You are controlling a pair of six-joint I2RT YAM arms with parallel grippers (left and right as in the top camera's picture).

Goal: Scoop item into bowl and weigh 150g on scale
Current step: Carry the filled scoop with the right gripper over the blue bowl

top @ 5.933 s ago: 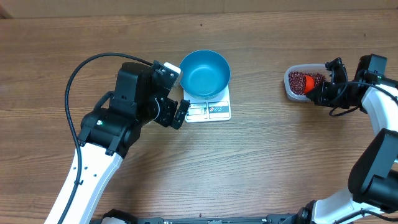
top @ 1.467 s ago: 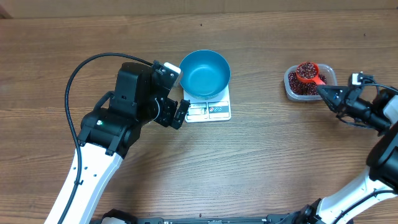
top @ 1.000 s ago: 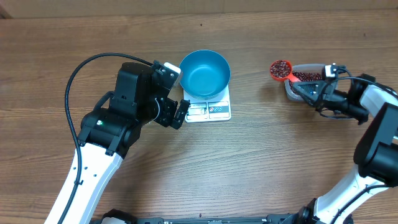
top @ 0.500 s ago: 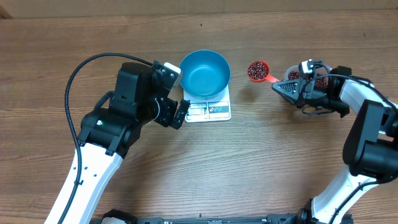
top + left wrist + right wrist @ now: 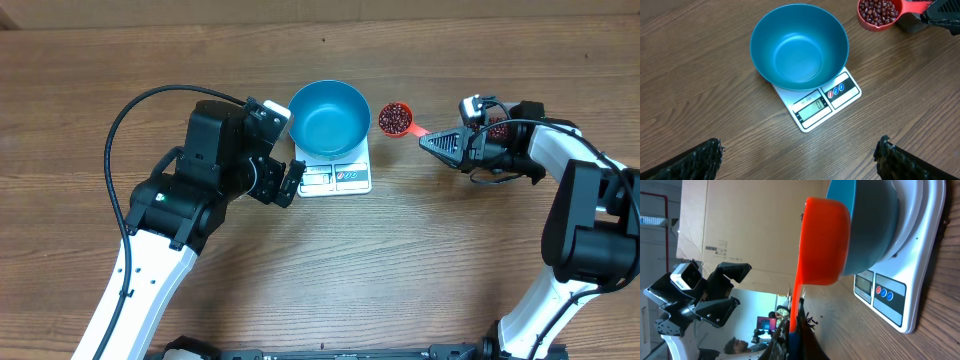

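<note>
Two arms work over table [image 5: 420,260]. Right gripper [image 5: 428,141] squeezed tight on handle of scoop [image 5: 412,128]. I see scoop held level in air, full of beans [image 5: 394,118]. Scoop hangs just right of bowl [image 5: 330,115], not touching it. Bowl sits on scale [image 5: 340,178], covers far part of it. Inside of bowl all blue. Scale screen reads zero. Left gripper [image 5: 291,184] spread wide, holds nothing, sits just left of scale. It does not touch scale.
</note>
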